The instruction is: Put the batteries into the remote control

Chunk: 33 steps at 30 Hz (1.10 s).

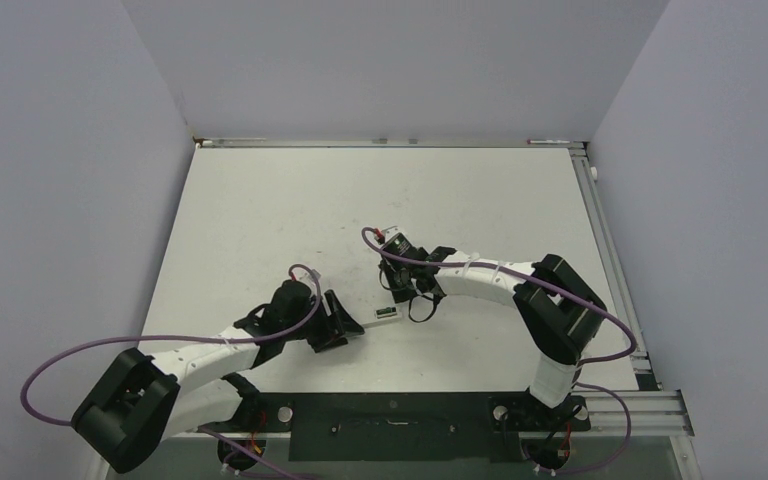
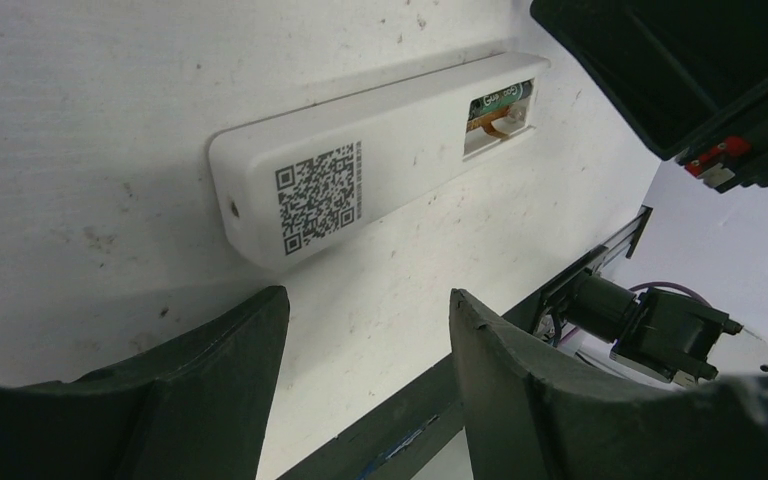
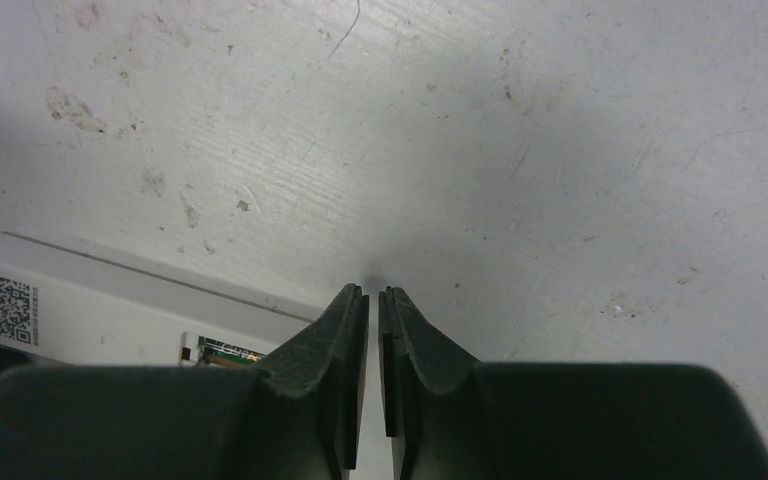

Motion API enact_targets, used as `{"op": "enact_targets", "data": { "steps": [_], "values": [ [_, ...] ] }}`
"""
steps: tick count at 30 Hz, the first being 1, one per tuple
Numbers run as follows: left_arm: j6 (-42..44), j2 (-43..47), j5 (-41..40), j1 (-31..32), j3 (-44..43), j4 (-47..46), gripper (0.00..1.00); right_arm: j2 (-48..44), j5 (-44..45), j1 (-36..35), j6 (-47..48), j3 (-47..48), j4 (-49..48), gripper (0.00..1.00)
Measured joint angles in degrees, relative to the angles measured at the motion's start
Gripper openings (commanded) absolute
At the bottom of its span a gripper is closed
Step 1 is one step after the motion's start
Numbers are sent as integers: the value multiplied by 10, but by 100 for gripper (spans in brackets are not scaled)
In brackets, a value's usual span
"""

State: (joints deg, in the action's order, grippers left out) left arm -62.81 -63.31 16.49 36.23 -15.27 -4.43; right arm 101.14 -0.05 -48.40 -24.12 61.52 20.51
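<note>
Left claw (image 2: 368, 305) wide before remote control (image 2: 360, 165), right claw (image 3: 373, 295) tight alongside.

A white table (image 1: 290, 200), its top scuffed and speckled with dark marks, is carrying one loose item. The remote control (image 2: 360, 170) is lying flat on the bare surface, slightly near of centre and roughly midway between left and right. The slim white bar is showing a QR code label (image 2: 318, 197) facing upward and an open compartment (image 2: 500, 115) at one end. A metal rail (image 1: 600, 220) is bordering the table's right edge.
</note>
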Motion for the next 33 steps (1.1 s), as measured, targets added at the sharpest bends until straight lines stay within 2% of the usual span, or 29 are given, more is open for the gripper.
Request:
{"op": "enact_targets", "data": {
  "steps": [16,28,31,33],
  "values": [
    [8,-73,-12,1,-32,-53,57,-9,-39,-8,9,-28,-5,9],
    [41,-108,-33,1,-64,-52,56,-60,-33,-80,-22,-80,-3,9],
    [47,-112,-34,1,-68,-53,56,-73,-24,-96,-35,-82,0,11],
    [50,-113,-35,1,-70,-52,56,-83,-10,-105,-42,-82,4,16]
  ]
}}
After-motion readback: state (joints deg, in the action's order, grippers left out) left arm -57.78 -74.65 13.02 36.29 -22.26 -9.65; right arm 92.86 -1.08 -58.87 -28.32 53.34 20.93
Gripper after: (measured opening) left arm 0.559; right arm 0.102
